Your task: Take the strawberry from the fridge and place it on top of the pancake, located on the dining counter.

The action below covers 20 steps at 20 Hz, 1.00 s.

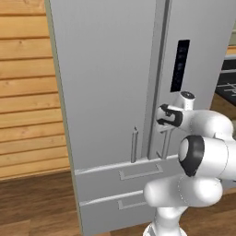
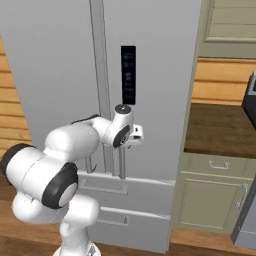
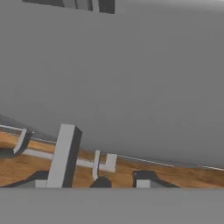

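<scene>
Jaws at the right door handle (image 2: pixel 121 162), but we can't tell whether they've clamped it. Gripper (image 2: pixel 136 136) sits against the fridge (image 1: pixel 106 83), doors shut, so we judge the strawberry's inside, unseen. Step: opening the door. Next: firm grip, then swing-out pull. Left handle (image 1: pixel 134 145) just beside; cabinets (image 2: pixel 210 195) right.
</scene>
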{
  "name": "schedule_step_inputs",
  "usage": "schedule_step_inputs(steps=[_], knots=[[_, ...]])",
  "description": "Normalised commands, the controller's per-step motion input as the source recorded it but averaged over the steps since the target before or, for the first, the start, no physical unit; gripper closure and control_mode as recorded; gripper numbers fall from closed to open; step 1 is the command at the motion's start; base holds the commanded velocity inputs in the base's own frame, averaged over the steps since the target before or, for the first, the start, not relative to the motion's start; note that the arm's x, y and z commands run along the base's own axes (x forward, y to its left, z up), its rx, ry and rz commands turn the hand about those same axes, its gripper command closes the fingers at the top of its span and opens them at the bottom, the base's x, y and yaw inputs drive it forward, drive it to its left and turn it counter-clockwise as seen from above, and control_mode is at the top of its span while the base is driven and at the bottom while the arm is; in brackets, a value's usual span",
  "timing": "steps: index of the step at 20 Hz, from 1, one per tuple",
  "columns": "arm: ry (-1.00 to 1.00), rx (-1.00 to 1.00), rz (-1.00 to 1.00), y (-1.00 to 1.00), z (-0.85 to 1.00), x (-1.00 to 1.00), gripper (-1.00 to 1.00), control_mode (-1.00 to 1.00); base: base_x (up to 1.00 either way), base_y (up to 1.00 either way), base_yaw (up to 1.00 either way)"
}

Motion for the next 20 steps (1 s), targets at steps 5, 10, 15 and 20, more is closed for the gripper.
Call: schedule_step_inputs(steps=[5, 10, 15, 20], knots=[[-0.06, 0.0, 0.0, -0.68, -0.19, -0.8, 1.0, -1.0, 0.0, 0.0, 0.0], [-0.14, 0.01, 0.0, -0.96, -0.02, -0.95, 1.0, -1.0, 0.0, 0.0, 0.0], [-0.14, 0.09, 0.0, -1.0, 0.0, -0.76, 1.0, -1.0, 0.0, 0.0, 0.0], [-0.21, 0.14, 0.0, -0.89, 0.06, -0.52, -1.0, -1.0, 0.0, 0.0, 0.0]])
